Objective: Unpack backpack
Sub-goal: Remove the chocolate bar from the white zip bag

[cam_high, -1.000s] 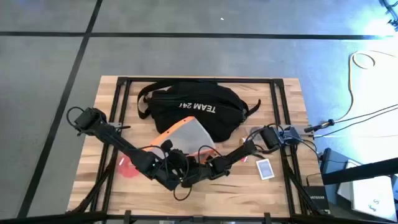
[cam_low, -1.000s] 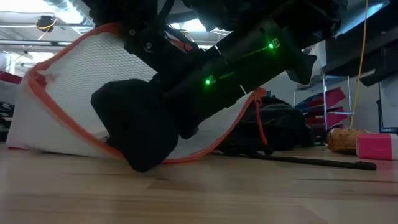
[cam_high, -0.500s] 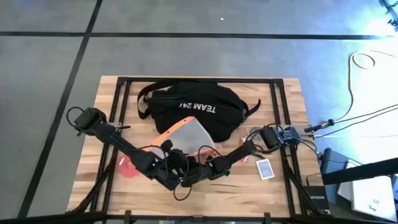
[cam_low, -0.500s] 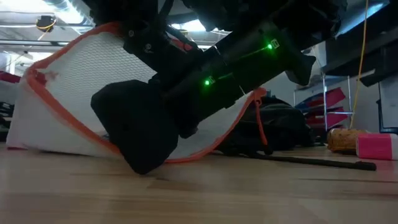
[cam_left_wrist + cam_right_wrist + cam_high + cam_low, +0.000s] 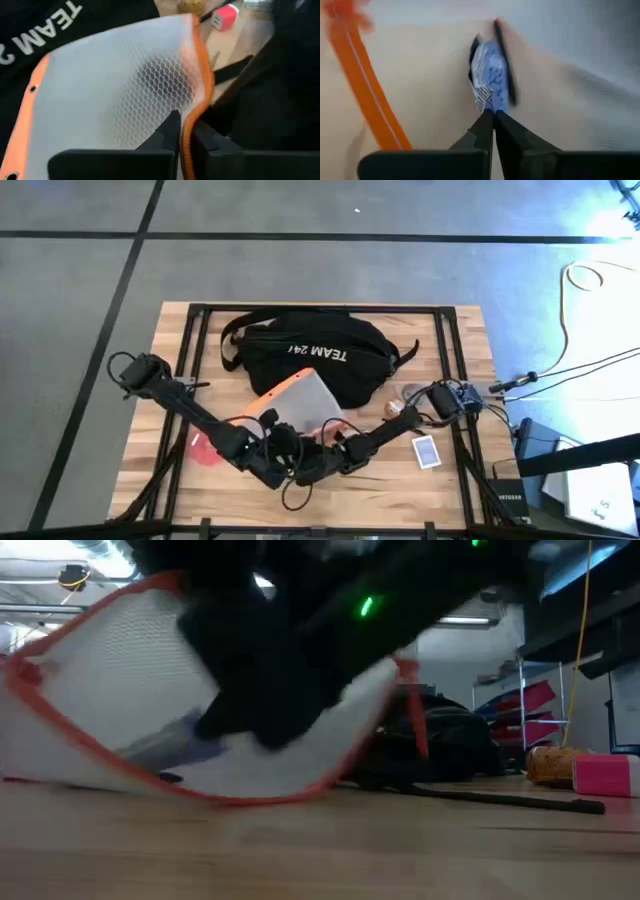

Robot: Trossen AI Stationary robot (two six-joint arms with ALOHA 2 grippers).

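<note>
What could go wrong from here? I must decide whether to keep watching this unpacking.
The left tool pinches only the orange trim of the translucent pouch, so the thin edge could slip free. The right tool is shut on a blue packet by its tip; it may drop or tear. Both arms crowd together at the pouch in the high view, so they might collide.

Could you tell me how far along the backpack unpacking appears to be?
The mesh pouch is already out of the backpack. The left gripper pinches the pouch's orange edge while the right gripper grips a blue packet inside. Whatever remains in the backpack can't be seen.
</note>
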